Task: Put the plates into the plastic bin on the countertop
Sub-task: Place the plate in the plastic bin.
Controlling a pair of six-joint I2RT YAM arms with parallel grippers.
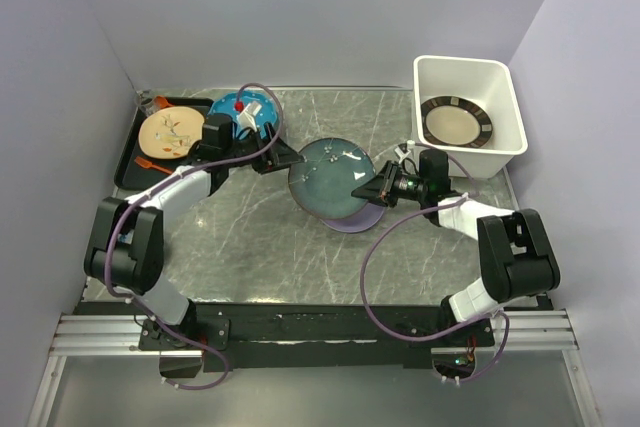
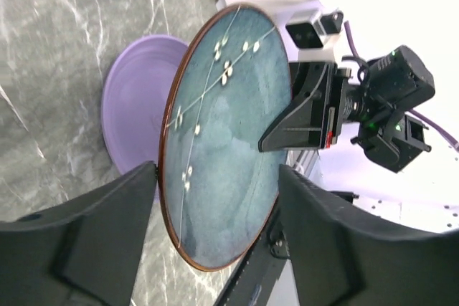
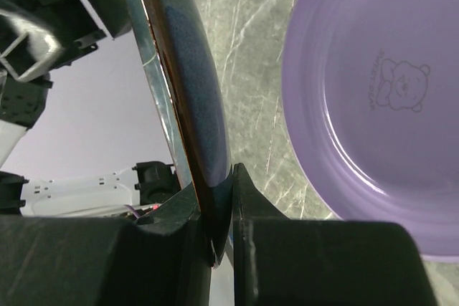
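Top external view: 1 of 5 plates binned, blue-grey plate [image 1: 330, 177] in the air
So far only the cream striped-rim plate [image 1: 455, 124] lies in the plastic bin [image 1: 463, 60]; 4 remain. The right jaws clench the blue-grey plate's rim, tilting it over the desk [image 1: 260, 247]; the left jaws stand released astride its far edge. Beneath lies the lavender plate [image 1: 365, 225], with a bear emblem [image 3: 394, 87] whose lettering is unreadable; the orange plate [image 1: 170, 132] sits on the black tray [image 1: 128, 165], the teal plate beside it

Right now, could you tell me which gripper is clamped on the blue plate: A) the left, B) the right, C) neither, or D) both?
B: the right gripper is shut on the rim of the blue plate, while the left gripper stands open around it.
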